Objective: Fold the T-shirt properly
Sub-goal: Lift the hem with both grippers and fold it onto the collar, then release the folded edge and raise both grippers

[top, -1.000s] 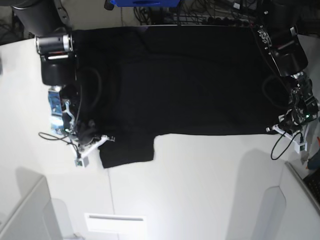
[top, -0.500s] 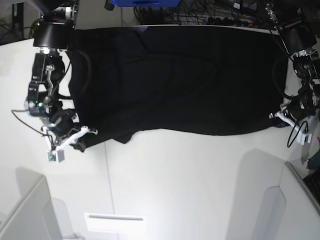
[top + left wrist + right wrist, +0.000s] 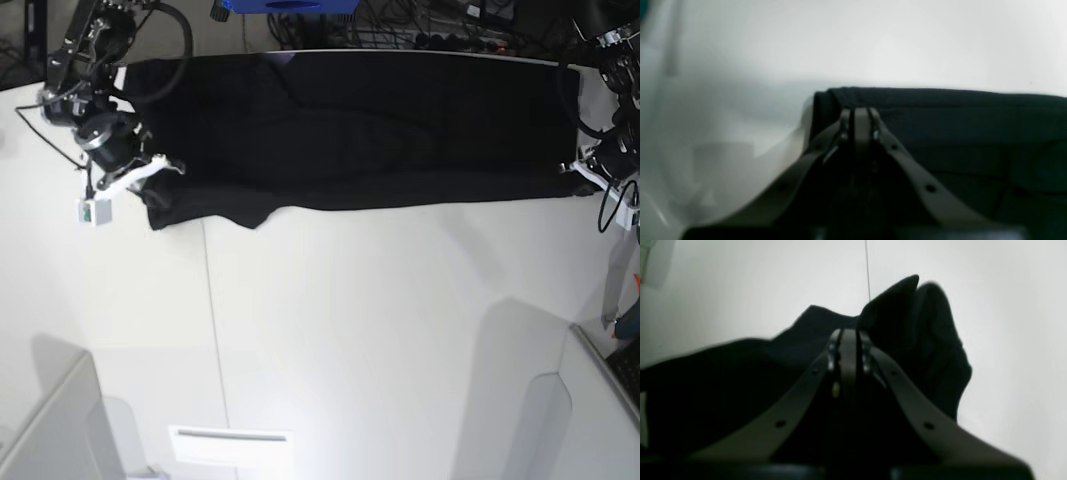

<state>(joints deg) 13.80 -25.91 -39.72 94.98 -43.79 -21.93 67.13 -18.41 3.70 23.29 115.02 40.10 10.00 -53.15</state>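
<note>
Halfway, we judge: both our grippers, left (image 3: 580, 172) at three o'clock and right (image 3: 150, 180) at nine, pinch the T-shirt (image 3: 350, 125), its near edge being carried toward twelve o'clock above the table (image 3: 380, 340), further folds remaining.

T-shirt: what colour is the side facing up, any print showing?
Plain black; no print shows on the T-shirt. Clearest in the base view.
</note>
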